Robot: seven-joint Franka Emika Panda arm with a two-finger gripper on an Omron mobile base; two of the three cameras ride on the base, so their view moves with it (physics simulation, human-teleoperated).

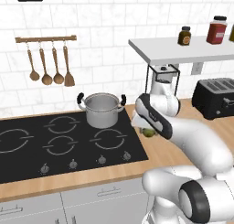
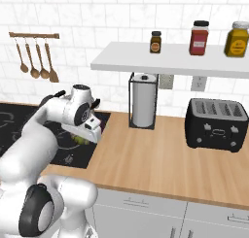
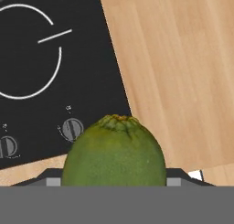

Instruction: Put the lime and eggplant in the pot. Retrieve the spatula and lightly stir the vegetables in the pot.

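Hand view: lime (image 3: 114,150) sits gripped between the jaws, above the cooktop (image 3: 55,72) edge.
Round, firm, slick-skinned and light, I judge; hold across its widest middle.

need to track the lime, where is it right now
The lime sits between the hand's fingers at the bottom of the hand view, above the cooktop's right edge, right of the pot in the left base view.

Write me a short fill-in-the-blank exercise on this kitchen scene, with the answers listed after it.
1. The green fruit between the pincer's fingers is a ____.
2. The steel pot stands on the ____.
3. The black toaster sits on the wooden ____.
4. The wooden spoons hang on the ____ behind the cooktop.

Missing words: lime; cooktop; counter; wall
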